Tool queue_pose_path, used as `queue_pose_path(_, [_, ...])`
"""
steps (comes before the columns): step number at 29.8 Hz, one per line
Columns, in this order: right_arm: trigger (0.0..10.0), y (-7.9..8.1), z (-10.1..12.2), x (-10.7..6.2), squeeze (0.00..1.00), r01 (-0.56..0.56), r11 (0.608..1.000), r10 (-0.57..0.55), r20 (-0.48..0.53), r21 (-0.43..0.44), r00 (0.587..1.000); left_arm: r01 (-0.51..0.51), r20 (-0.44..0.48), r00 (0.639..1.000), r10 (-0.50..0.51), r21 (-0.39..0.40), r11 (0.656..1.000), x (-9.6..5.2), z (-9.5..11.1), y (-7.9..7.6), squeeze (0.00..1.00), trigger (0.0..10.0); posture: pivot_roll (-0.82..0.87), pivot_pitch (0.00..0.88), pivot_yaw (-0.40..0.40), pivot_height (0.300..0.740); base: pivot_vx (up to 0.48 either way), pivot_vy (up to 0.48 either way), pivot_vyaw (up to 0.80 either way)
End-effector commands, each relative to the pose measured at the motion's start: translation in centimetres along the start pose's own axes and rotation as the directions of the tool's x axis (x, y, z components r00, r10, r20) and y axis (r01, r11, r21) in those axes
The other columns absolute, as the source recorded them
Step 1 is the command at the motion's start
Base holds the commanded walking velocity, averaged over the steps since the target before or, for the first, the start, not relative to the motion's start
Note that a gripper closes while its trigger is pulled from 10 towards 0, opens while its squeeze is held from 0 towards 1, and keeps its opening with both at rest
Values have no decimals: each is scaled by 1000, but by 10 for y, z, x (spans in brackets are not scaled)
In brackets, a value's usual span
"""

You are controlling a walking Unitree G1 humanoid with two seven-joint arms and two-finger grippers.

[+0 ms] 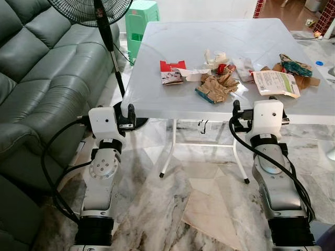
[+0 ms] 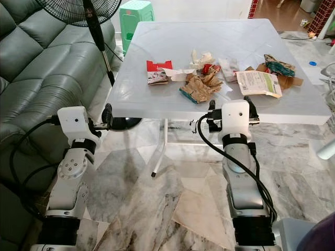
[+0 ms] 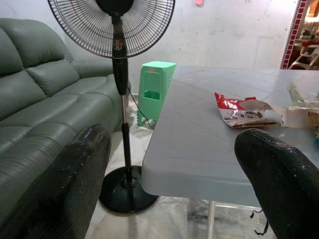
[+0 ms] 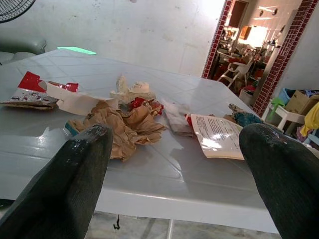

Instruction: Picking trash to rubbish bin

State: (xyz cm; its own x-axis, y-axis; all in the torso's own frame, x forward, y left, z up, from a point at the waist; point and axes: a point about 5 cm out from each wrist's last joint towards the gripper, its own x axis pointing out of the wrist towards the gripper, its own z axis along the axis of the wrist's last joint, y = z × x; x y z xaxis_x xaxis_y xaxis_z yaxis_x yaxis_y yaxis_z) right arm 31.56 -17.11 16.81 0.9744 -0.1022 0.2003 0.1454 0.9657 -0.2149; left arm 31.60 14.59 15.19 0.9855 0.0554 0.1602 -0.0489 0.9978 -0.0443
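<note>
At table [image 1: 157, 78] edge w/ trash [image 1: 217, 86]: left claw [image 3: 169, 189] & right claw [image 4: 174, 184] wide apart, empty

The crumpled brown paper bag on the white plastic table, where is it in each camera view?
Left eye: crumpled brown paper bag, table centre-right, near front edge.
Right eye, same spot.
Left wrist: not in it.
Right wrist, left of centre.
Shared landmark: red and white torn wrapper, to the bag's left.

I see a white folding table [image 1: 172, 63] on marble floor [image 1: 199, 209], carrying crumpled brown paper [image 1: 217, 86], red wrapper [image 1: 171, 72], printed leaflet [image 1: 276, 82]
</note>
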Motion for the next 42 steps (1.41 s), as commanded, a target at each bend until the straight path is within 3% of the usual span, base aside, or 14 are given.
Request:
queue_pose_path(1, [10000,0,1,0,0,-2,1000,2,1,-4,1000,-5,-18,1000,5,2,1000,0,-3,1,0,10000,-52,83,33,740,0,0,0])
queue_pose_path(27, [10000,1,-1,-1,0,-27,999,27,-8,23,1000,8,-30,999,-9,-16,1000,-3,-6,-6,0,10000,-63,95,17,740,0,0,0])
queue_pose_path(31, [10000,6,-5,-2,0,-81,992,85,-42,96,995,74,-17,997,-73,46,996,-2,-5,-11,0,10000,-63,96,18,740,0,0,0])
queue_pose_path(42, [10000,-4,-7,1,0,-24,996,29,-54,80,998,94,15,995,-95,45,995,2,2,-9,0,10000,-63,94,26,740,0,0,0])
